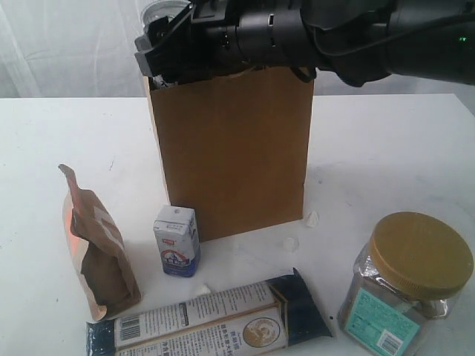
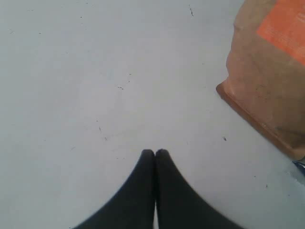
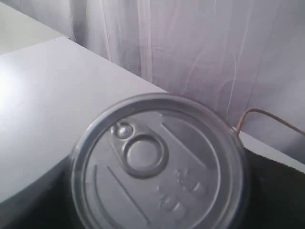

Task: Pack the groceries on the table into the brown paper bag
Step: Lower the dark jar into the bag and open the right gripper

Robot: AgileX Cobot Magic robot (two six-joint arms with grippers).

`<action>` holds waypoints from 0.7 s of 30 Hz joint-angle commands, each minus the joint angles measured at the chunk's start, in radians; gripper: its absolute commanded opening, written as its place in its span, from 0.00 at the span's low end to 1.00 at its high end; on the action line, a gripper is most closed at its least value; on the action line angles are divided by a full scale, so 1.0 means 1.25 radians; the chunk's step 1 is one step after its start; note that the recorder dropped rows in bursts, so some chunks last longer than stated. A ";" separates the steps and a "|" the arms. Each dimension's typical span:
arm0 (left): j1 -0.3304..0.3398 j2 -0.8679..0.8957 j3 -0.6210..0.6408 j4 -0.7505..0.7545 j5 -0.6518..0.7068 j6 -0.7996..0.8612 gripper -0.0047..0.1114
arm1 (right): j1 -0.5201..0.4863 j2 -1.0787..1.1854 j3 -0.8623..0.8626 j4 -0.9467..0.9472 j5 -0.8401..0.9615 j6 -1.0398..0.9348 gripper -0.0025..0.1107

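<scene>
The brown paper bag (image 1: 234,148) stands upright on the table (image 1: 386,156). My right gripper (image 1: 167,46) hovers over the bag's left top corner, shut on the dark pull-tab jar (image 3: 157,167), whose silver lid (image 1: 165,10) shows above the bag. In front of the bag lie the brown pouch (image 1: 96,252), a small white-blue carton (image 1: 177,241), a long blue-white packet (image 1: 211,322) and the big gold-lidded clear jar (image 1: 404,285). My left gripper (image 2: 155,152) is shut and empty over bare tabletop, with the brown pouch (image 2: 267,71) beside it. The exterior view does not show it.
Small white crumpled scraps (image 1: 312,219) lie by the bag's right front corner. A white curtain (image 1: 67,44) hangs behind the table. The right arm (image 1: 356,33) spans the top of the exterior view.
</scene>
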 commanded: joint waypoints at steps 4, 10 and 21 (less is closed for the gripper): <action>-0.006 -0.003 0.002 0.002 0.025 -0.001 0.04 | -0.003 -0.012 -0.003 0.002 -0.016 0.022 0.79; -0.006 -0.003 0.002 0.002 0.025 -0.001 0.04 | -0.003 -0.012 -0.003 0.002 -0.009 0.022 0.79; -0.006 -0.003 0.002 0.002 0.025 -0.001 0.04 | -0.003 -0.013 -0.003 0.006 0.004 0.044 0.79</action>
